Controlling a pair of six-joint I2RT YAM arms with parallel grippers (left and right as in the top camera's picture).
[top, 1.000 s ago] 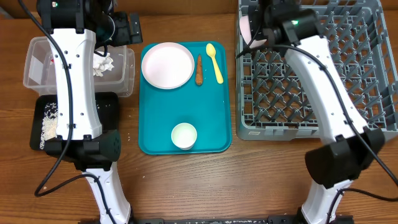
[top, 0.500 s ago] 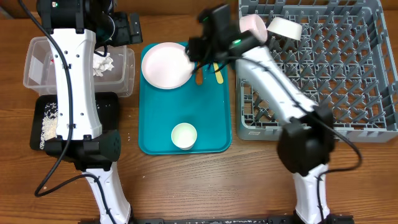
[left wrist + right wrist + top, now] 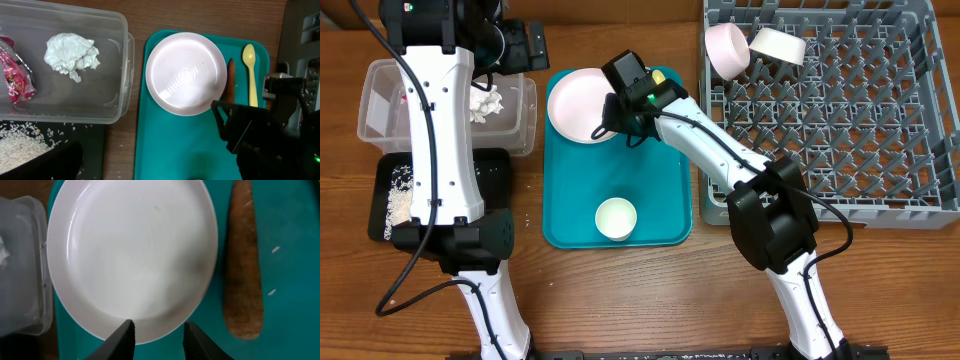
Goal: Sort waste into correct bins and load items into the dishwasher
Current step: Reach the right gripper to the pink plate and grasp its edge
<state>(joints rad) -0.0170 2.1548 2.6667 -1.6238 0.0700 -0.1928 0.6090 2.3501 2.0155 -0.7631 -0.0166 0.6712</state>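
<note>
The round white-pink plate (image 3: 582, 105) (image 3: 132, 255) lies at the back of the teal tray (image 3: 660, 200). My right gripper (image 3: 618, 130) (image 3: 159, 339) hovers over its near rim, open, with a narrow gap between the fingers and the rim showing in that gap. The orange carrot piece (image 3: 242, 265) (image 3: 231, 82) lies just right of the plate, and the yellow spoon (image 3: 249, 70) lies beyond it. A small white cup (image 3: 616, 218) stands at the tray's front. My left gripper (image 3: 515, 45) is open high above the clear tub (image 3: 380, 125), holding nothing.
The tub holds a crumpled napkin (image 3: 71, 54) and a red wrapper (image 3: 15, 80). Rice (image 3: 400, 195) lies in the black tray (image 3: 485, 180). The grey dish rack (image 3: 840, 120) on the right carries a pink-white bowl (image 3: 725, 48) and a white bowl (image 3: 777, 45) at its back left.
My right arm has swung from the rack's back left corner across to the plate on the teal tray, its jaws narrowing on the way. The left arm has not moved.
</note>
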